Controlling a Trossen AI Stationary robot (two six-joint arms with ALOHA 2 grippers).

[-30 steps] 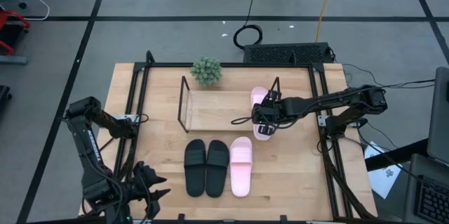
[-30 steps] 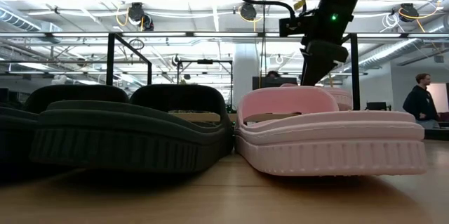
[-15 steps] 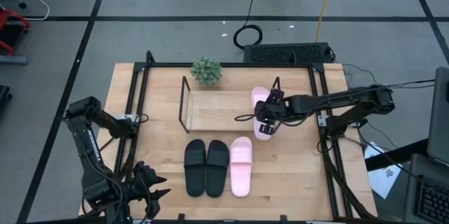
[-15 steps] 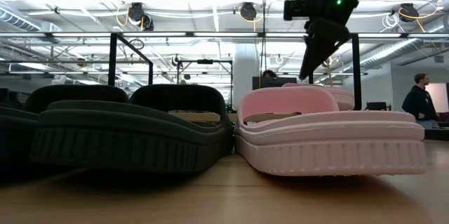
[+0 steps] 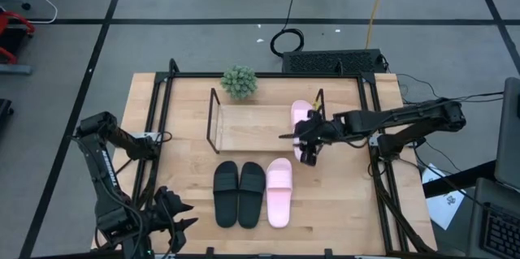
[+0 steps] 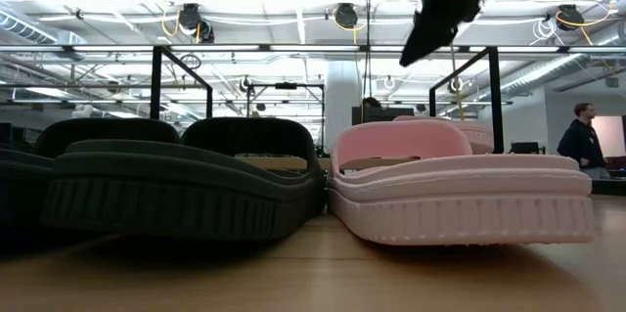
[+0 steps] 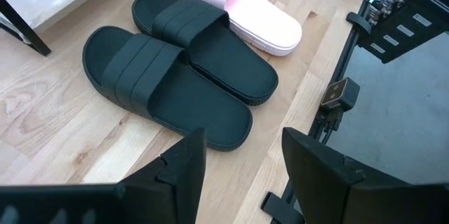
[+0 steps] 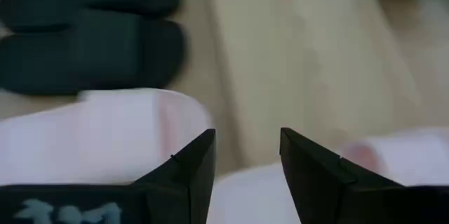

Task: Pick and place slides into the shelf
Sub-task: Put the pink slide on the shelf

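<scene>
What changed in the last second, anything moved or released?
The right tool drew back off the pink slide on the shelf toward the right and lifted, jaws open, holding nothing. That slide, the other pink slide, the black pair, the shelf and the left tool stayed put.

Open right pincer (image 8: 245, 157) over two pink slides (image 8: 105, 136) (black slides (image 8: 91, 31) beyond).

Lay flat, side by side: black pair (image 5: 239, 194) and pink slide (image 5: 279, 192). Rested in shelf (image 5: 244, 127), right end: second pink slide (image 5: 300, 118).
</scene>
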